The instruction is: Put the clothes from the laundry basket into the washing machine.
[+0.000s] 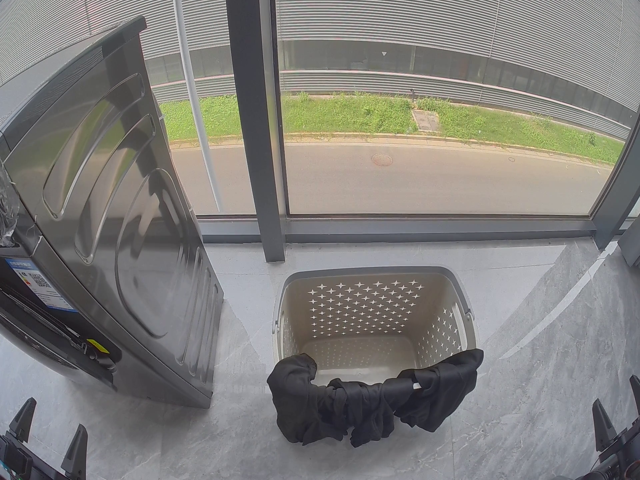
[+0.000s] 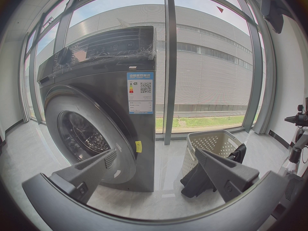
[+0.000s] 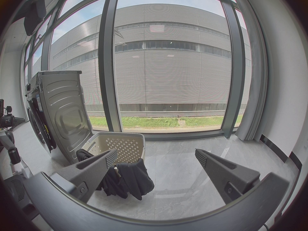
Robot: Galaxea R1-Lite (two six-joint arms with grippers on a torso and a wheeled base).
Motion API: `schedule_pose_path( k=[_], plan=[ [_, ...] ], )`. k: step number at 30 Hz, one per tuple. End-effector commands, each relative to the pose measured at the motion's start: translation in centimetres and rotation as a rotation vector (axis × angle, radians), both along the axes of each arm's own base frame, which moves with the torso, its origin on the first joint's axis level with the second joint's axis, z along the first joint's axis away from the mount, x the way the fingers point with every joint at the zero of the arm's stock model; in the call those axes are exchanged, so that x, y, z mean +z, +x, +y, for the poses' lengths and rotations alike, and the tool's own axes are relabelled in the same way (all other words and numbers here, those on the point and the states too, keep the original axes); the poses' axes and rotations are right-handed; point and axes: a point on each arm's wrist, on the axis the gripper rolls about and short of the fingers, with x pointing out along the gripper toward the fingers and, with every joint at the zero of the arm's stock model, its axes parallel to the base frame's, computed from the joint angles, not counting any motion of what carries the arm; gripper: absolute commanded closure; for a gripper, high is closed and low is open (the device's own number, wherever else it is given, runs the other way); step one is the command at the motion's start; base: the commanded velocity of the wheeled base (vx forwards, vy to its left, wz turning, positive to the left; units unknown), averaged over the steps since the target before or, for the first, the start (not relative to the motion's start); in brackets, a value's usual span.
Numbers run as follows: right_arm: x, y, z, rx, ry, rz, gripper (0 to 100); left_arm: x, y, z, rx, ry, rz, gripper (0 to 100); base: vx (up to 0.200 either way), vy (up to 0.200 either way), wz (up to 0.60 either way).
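Window wall (image 1: 427,101): stood behind everything, full height with dark posts, looking onto a road, a grass strip and a ribbed grey building.
Floor (image 1: 533,381): pale grey stone-look slabs carried the machine and the basket.
Washing machine (image 1: 133,235): dark grey and upright, it stood on the robot's left. Its ribbed side panel faced the basket, and its front, with the round drum port (image 2: 81,137), was turned towards the robot's left arm. Whether the door was open could not be told.
Laundry basket (image 1: 363,305): beige plastic with star-shaped holes, it stood upright just right of the machine with its mouth upwards. Its long axis ran left to right across the robot's front, and its bottom was bare.
Black clothes (image 1: 360,405): they were draped over the basket's near rim, with the long axis following that rim from one corner to the other. One bunched end hung at the left corner and the other at the right, and most of the cloth fell outside towards the floor.
Left gripper (image 1: 52,428): it sat low at the near left, apart from machine and basket, with its jaws wide apart and holding nothing.
Right gripper (image 1: 617,398): it sat low at the near right, well apart from the basket, with its jaws spread and nothing between them.
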Motion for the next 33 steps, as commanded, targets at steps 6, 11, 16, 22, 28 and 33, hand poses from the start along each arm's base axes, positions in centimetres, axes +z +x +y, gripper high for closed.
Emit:
schedule_pose_path(
  k=[6, 11, 16, 22, 28, 33],
  plan=[
    [-0.50, 0.06, 0.00, 0.002, 0.000, 0.008, 0, -0.53, -0.01, 0.00, -0.001, 0.000, 0.000, 0, 0.000, 0.000, 0.00],
    [-0.50, 0.06, 0.00, 0.000, 0.000, 0.008, 0, -0.53, -0.01, 0.00, 0.001, 0.001, 0.000, 0, 0.000, 0.000, 0.00],
    [-0.50, 0.06, 0.00, 0.002, 0.000, 0.008, 0, -0.53, -0.01, 0.00, 0.002, 0.000, 0.000, 0, 0.000, -0.200, 0.00],
    [-0.50, 0.06, 0.00, 0.002, 0.000, 0.008, 0, -0.53, -0.01, 0.00, -0.001, 0.001, 0.000, 0, 0.000, -0.133, 0.00],
    [-0.50, 0.06, 0.00, 0.000, 0.000, 0.008, 0, -0.53, -0.01, -0.01, -0.002, 0.003, 0.000, 0, 0.000, 0.000, 0.00],
    [-0.50, 0.06, 0.00, 0.002, 0.000, 0.008, 0, -0.55, -0.01, 0.00, -0.001, 0.006, 0.001, 0, 0.000, 0.000, 0.00]
  ],
)
